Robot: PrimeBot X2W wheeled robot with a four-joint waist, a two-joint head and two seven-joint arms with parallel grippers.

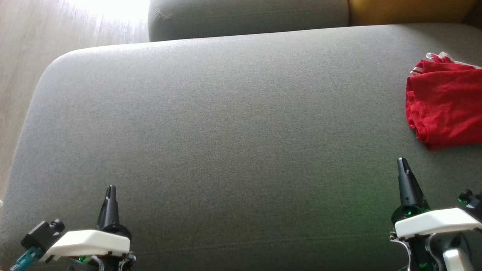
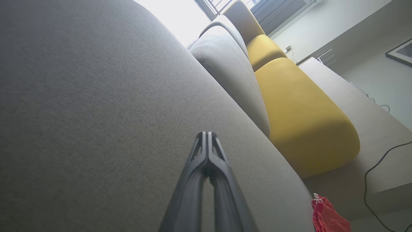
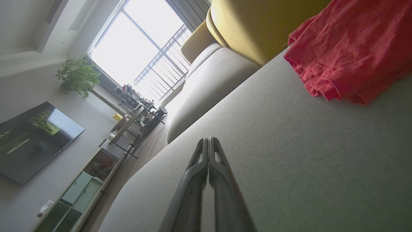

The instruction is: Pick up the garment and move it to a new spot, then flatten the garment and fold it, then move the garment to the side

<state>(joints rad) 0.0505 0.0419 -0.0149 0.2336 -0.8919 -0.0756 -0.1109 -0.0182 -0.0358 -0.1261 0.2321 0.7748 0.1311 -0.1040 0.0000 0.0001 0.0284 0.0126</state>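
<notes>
Red garment (image 1: 446,107) lies bunched at three o'clock on the grey cushion (image 1: 226,131), part of it out of frame. Left gripper (image 1: 110,190) and right gripper (image 1: 402,162) are both pinched shut, empty. It looks light and floppy; probably best pinched at its seven o'clock hem corner.

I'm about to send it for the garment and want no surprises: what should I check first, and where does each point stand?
1. Red garment lying on grey sofa cushion: ok.
2. Whole garment in head view: not ok, cut by the right edge.
3. Right gripper fingers open for a grasp: not ok, shut.
4. Left gripper empty, apart from garment: ok.
5. Nothing between right gripper and garment: ok.
</notes>
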